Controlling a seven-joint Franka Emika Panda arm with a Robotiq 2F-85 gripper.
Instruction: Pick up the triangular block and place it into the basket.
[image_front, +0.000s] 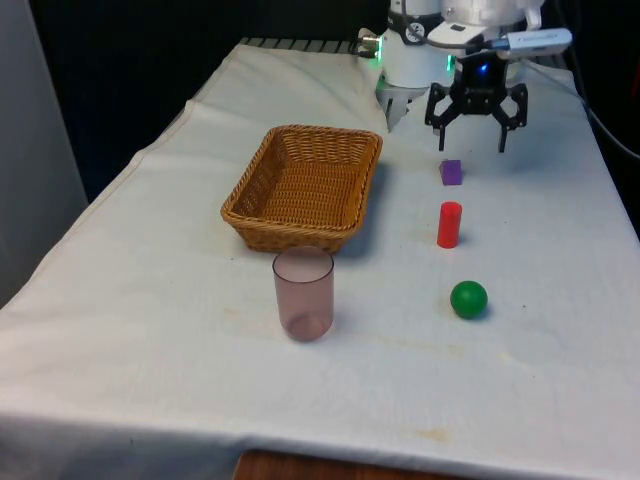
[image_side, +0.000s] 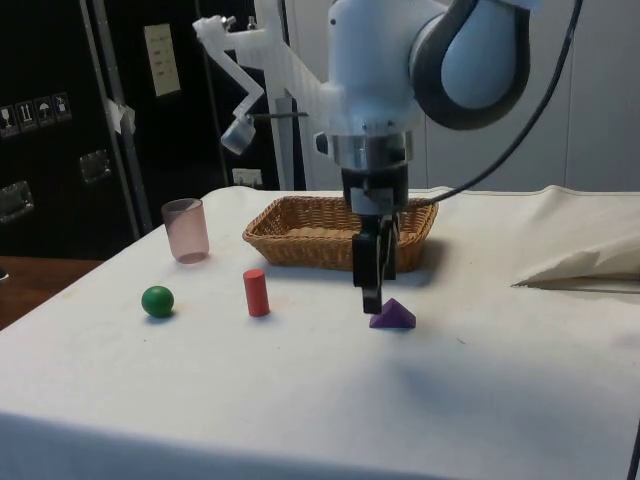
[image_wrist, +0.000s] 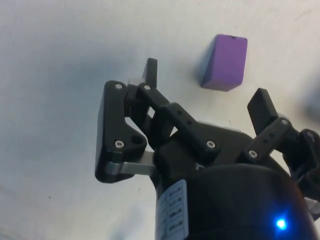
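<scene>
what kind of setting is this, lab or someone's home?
Most likely a robotics lab test bench: a cloth-covered table with staged props, a wicker basket and a purple triangular block, and dark equipment cabinets behind.

Clothed table — basket, cup, block, cylinder, ball.

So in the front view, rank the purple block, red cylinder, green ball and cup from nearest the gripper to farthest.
From the gripper:
1. Purple block, just below it.
2. Red cylinder, next along the row.
3. Green ball, the row's near end.
4. Cup, off to the front view's left, before the basket.
</scene>
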